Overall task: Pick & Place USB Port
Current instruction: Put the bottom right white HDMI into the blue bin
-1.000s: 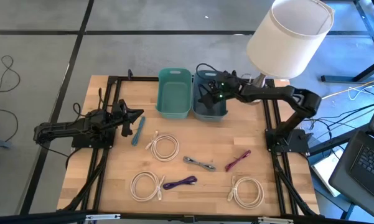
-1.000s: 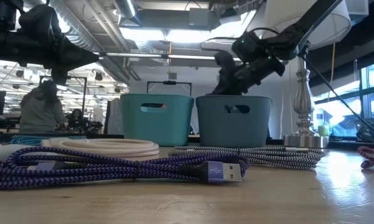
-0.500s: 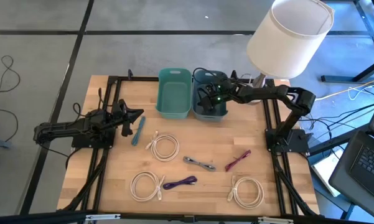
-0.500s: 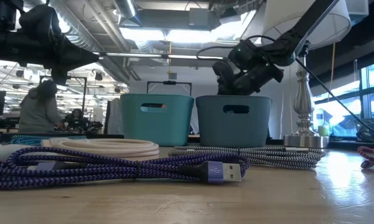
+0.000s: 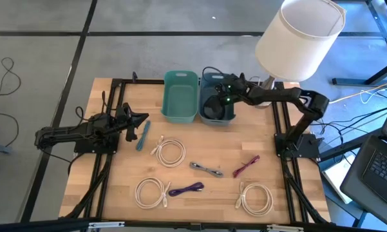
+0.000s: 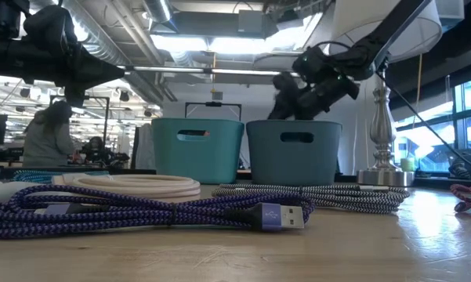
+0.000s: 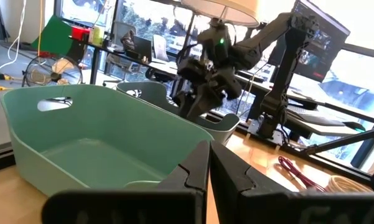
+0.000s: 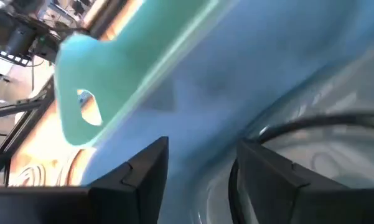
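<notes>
Over the blue-grey bin [image 5: 216, 105] the right gripper [image 5: 220, 98] hangs; its fingers [image 8: 143, 168] are spread apart, holding nothing. A dark cable [image 8: 311, 123] curls inside the bin, its ends hidden by the bin wall; whether it carries a USB plug cannot be made out. The right arm reaches from its base across the surface [image 5: 212, 154], wrist tilted down at the bin. Half a second ago the gripper sat slightly higher; now it is lower. The left gripper [image 5: 141, 118] rests beside a blue cable [image 5: 142, 136], fingers closed together, empty.
</notes>
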Tool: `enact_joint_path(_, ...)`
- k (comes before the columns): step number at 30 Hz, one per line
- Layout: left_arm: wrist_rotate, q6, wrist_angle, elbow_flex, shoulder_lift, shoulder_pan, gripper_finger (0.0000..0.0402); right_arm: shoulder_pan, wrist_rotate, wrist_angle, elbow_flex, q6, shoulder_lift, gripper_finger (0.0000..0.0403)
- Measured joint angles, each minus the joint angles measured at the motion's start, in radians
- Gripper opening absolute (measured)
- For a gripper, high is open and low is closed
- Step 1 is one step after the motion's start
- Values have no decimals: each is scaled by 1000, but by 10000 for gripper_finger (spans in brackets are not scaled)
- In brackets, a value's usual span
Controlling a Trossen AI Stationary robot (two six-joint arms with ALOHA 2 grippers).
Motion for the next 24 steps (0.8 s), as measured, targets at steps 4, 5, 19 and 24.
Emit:
enact_joint_path(4,1,0,0,0,0,0,6,0,-1,11,0,-26,-89,185)
enact_joint_path(5,1,0,0,0,0,0,6,0,-2,10,0,-27,-114,179)
enact_joint_path(19,-1,2,0,0,0,0,6,134,-83,-183,1,3,-441,132)
enact_joint_path(24,-12,3,1,0,0,0,6,226,-75,-240,1,67,-503,125)
